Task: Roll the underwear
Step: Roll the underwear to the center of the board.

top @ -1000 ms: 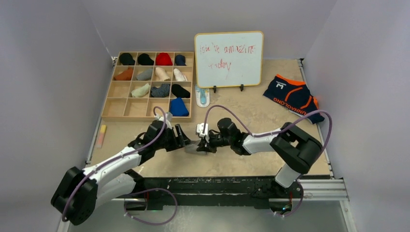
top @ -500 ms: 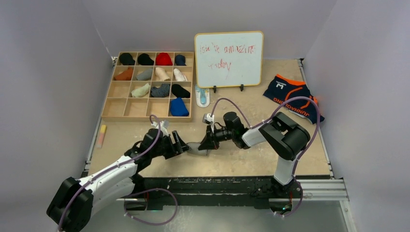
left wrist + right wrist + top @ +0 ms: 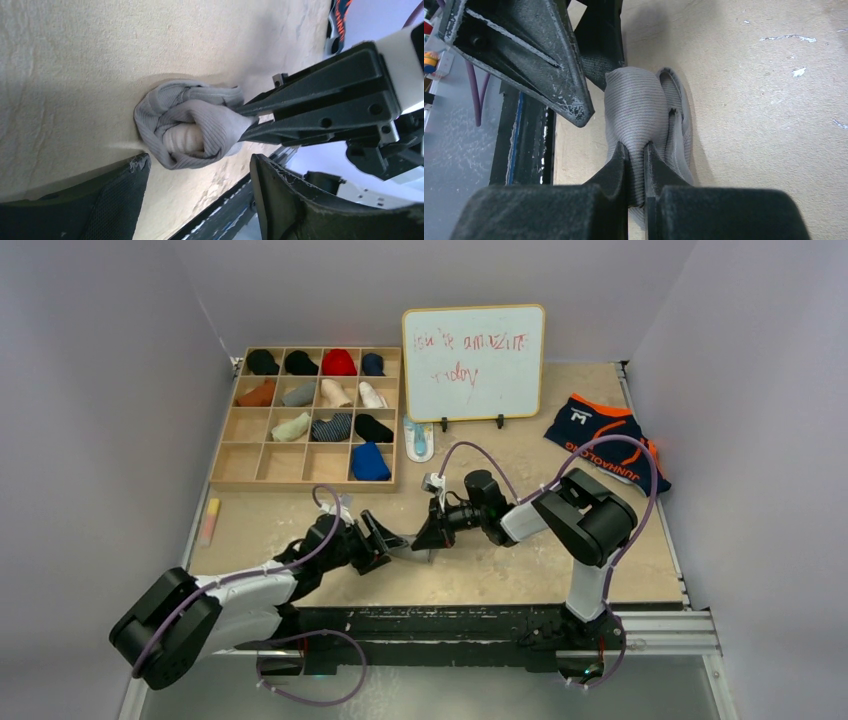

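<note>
The grey underwear [image 3: 405, 543] lies rolled into a tight bundle near the table's front middle. It shows as a ribbed roll in the left wrist view [image 3: 192, 125] and the right wrist view [image 3: 636, 105]. My right gripper [image 3: 636, 150] is shut on one end of the roll, also seen from above [image 3: 428, 537]. My left gripper [image 3: 197, 170] is open, its jaws set either side of the roll without touching it; from above it sits just left of the roll [image 3: 378, 538]. The navy underwear with orange trim [image 3: 605, 440] lies flat at the far right.
A wooden grid tray [image 3: 312, 420] with several rolled garments stands at the back left. A whiteboard [image 3: 473, 363] stands at the back middle, with a small blue-white object [image 3: 419, 440] in front. A pink marker [image 3: 210, 521] lies at the left. The table's front rail [image 3: 480, 620] is close.
My left arm drew back toward the near left, then came forward again to the roll with its jaws open. My right arm raised its elbow and keeps its grip on the grey roll.
</note>
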Robot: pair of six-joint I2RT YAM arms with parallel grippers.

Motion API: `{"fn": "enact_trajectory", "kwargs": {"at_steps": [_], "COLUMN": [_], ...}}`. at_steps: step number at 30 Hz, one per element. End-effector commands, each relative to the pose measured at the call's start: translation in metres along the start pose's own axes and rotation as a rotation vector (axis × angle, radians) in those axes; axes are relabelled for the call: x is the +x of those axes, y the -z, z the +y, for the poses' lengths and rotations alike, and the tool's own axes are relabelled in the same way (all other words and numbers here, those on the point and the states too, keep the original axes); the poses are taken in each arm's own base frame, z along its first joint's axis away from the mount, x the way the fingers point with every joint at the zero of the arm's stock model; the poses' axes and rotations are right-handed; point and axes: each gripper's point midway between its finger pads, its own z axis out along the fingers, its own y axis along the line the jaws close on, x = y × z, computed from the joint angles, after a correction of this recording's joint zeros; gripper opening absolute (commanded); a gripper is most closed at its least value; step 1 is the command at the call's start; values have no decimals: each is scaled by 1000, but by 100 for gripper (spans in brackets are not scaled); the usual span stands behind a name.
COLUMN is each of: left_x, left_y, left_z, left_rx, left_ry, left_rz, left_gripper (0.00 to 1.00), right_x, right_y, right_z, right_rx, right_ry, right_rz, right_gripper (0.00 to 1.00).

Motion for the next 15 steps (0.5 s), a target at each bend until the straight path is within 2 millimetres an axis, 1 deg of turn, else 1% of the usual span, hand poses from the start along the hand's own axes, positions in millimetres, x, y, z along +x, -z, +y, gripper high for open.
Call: {"fn": "enact_trajectory", "kwargs": {"at_steps": [1,4,6,9,12,15], "left_x": [-11,-15,-16,-16,-12,-14], "left_y": [-8,-12,-15,-19,-25,-28], "left_z": [11,23,33,43,44,48], "left_rx": [-17,-63,-104,-151,-177,-205], "left_ry": [116,143,150,148,117,93], "left_rz": [-95,-123,-138,-139,-117,-127], "left_gripper": [72,71,67,55,42,29], "right_x": [50,50,49,47,45,42], "right_y": [6,7,8,8,8,11], "right_z": [-7,-7,-5,-5,-2,1], "right_rx": [53,55,51,44,29,23], "right_ry": [-139,-128,-116,-93,-70,-21], "right_rz": [120,116,111,106,100,89], "right_gripper": [7,7,8,9,11,17]}}
